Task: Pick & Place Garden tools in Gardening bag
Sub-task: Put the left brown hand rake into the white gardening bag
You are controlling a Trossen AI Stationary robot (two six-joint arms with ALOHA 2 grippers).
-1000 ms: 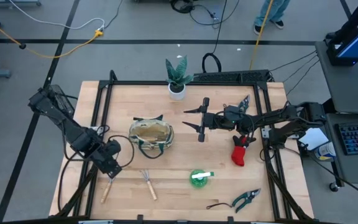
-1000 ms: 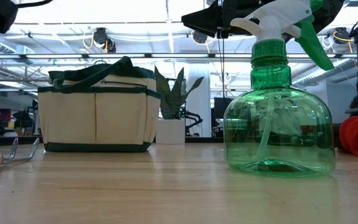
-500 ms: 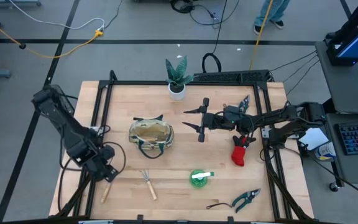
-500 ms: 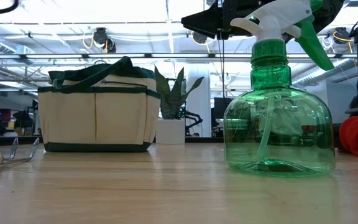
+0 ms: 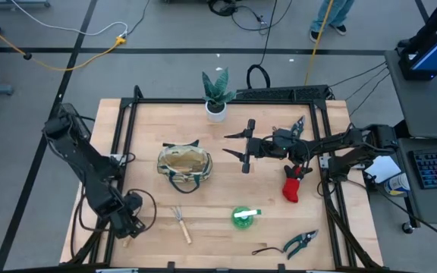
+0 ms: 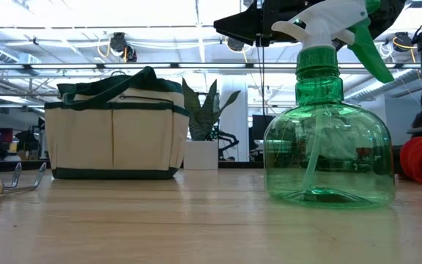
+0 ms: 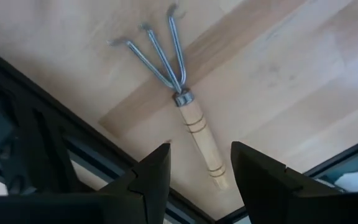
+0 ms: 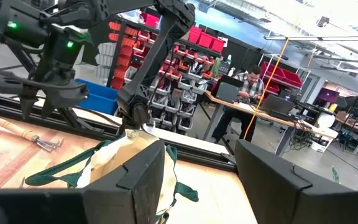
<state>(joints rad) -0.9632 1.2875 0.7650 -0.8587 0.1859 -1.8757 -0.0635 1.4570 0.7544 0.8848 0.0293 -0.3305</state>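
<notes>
Hovering over the mini rake [image 7: 180, 99] at the bench's [image 5: 226, 182] front-left corner, our left pincer [image 7: 199, 174] stands wide; we should straddle the wooden handle squarely before closing, then carry it to the gardening bag [image 5: 183, 166]; right pincer [image 8: 199, 177] waits wide by the bag

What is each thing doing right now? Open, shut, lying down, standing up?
Left tool: open, over a rake.
Right tool: open, empty.
Rake: lying flat.
Gardening bag: upright, open.
Spray bottle: standing.
Pruning shears: lying flat.
Glove: lying on the table.
</notes>
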